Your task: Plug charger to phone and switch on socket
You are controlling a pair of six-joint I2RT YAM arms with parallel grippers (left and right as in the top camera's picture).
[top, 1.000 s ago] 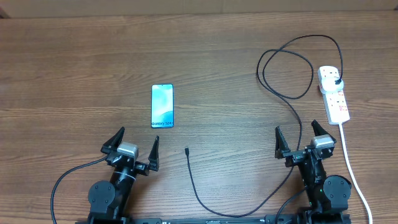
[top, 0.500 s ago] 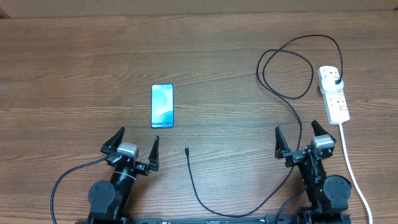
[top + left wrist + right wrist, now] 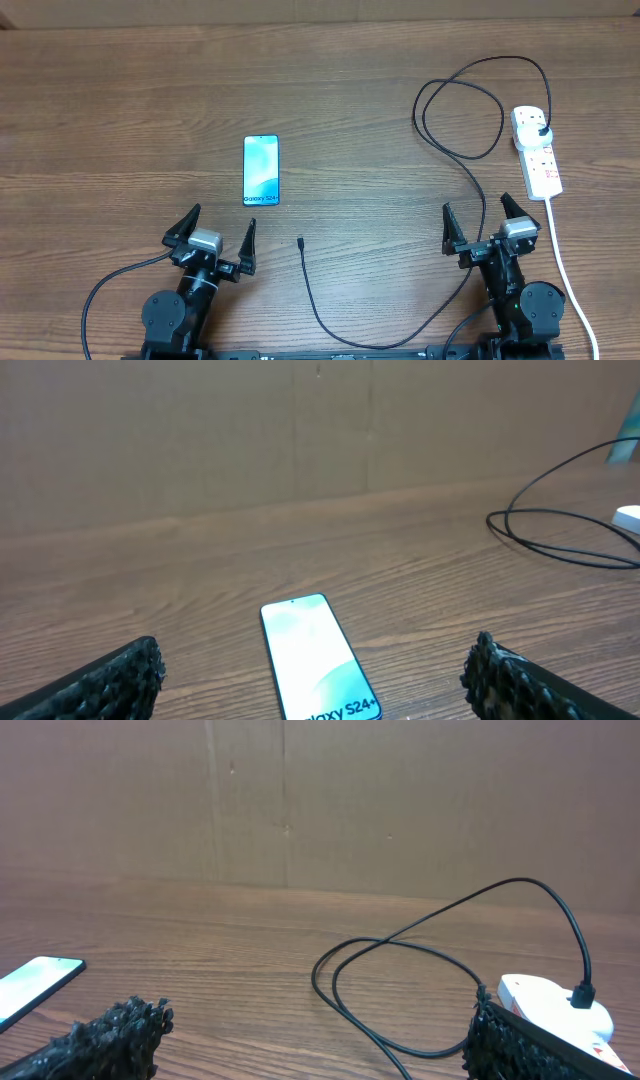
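The phone (image 3: pixel 261 170) lies flat on the wooden table, teal screen up, with its text end toward me. It also shows in the left wrist view (image 3: pixel 315 655) and at the left edge of the right wrist view (image 3: pixel 30 982). The charger cable (image 3: pixel 455 150) loops from a black plug in the socket (image 3: pixel 537 150) down to a small plug tip (image 3: pixel 301 241) lying free on the table. The white socket strip shows in the right wrist view (image 3: pixel 545 1000). My left gripper (image 3: pixel 217 235) is open and empty, just short of the phone. My right gripper (image 3: pixel 482 224) is open and empty, left of the strip.
The socket's thick white cord (image 3: pixel 565 270) runs down the right side past my right arm. The black cable passes between the arms near the front edge (image 3: pixel 370 340). A brown cardboard wall (image 3: pixel 300 430) stands behind the table.
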